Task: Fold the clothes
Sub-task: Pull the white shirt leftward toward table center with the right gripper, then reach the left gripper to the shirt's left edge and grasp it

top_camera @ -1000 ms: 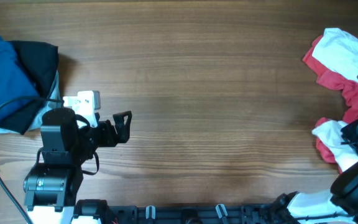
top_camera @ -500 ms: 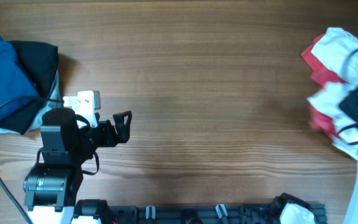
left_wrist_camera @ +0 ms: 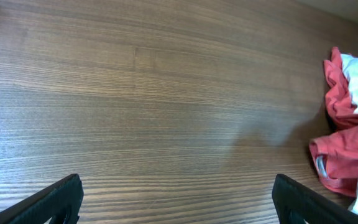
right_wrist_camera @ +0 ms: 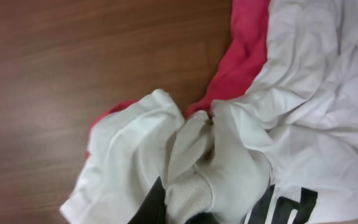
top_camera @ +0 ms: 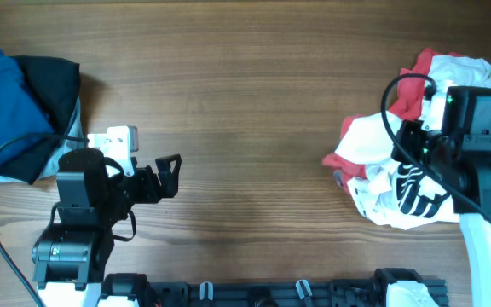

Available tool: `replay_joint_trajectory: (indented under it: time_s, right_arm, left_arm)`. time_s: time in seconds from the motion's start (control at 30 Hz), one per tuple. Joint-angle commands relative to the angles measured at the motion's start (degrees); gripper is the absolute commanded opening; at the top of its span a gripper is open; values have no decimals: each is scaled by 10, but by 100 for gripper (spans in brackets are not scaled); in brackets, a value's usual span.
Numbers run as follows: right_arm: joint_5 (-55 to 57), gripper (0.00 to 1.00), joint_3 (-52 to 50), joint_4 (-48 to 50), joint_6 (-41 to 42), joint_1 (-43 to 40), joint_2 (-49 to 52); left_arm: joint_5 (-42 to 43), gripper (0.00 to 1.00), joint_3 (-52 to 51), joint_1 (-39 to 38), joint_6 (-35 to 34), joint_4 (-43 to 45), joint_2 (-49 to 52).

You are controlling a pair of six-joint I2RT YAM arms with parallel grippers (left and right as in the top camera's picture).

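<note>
Right gripper (right_wrist_camera: pixel 188 199) is clamped tight on a bunched fold of the white T-shirt (top_camera: pixel 373 194), heaped at the table's (top_camera: pixel 254 102) right end. The red garment (top_camera: pixel 412 89) is tangled in it, so a pull may drag both together. Left gripper (top_camera: pixel 173 173) stands wide and empty towards the table's left end.

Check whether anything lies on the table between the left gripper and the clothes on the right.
Nothing visible does. Only bare table separates the left gripper from the white shirt and red garment. The right gripper is shut on the shirt.
</note>
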Motion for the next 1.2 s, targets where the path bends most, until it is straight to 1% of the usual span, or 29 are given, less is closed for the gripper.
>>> replay_joint_trajectory:
  time_s: [0.0,0.3,0.33,0.37,0.4,0.43,0.5,0.6,0.67,0.77,0.8,0.87,0.9,1.0,1.17]
  right_arm:
    - [-44,6,7,1,-49,2,7]
    - [-43,9,6,-5,-61,2,12]
    - [-43,6,5,-6,-61,3,12]
    - [-44,4,5,-7,-61,2,13]
    - [-45,5,5,-9,-61,2,14]
    - [-48,8,5,-10,-61,3,14]
    - [-48,4,5,-10,-61,2,14]
    - [-48,4,5,-12,-65,3,14]
    - [-47,10,5,-14,-65,2,14]
    - [-48,10,5,-14,-65,2,14]
    - [-48,13,5,-16,-65,2,14]
    - [-47,6,5,-18,-65,2,14]
    - [-47,4,5,-18,-65,2,14]
    - [-48,4,5,-18,-79,2,14]
    - [-48,4,5,-13,-79,3,14]
  left_arm:
    - [7,98,12,-2,3,0,-1]
    - [7,99,12,-2,3,-3,-1]
    - [7,98,12,-2,3,-3,-1]
    - [7,99,12,-2,3,-3,-1]
    - [7,99,12,-2,3,-3,-1]
    - [7,99,12,-2,3,-2,-1]
    - [7,99,12,-2,3,-2,-1]
    - [7,99,12,-2,3,-2,-1]
    - [7,99,12,-2,3,-2,-1]
    - [7,99,12,-2,3,-2,-1]
    - [7,99,12,-2,3,-2,-1]
    - [7,99,12,-2,3,-2,-1]
    - [7,99,12,-2,3,-2,-1]
    - [7,99,12,-2,3,-2,-1]
    - [8,100,12,-2,3,-2,-1]
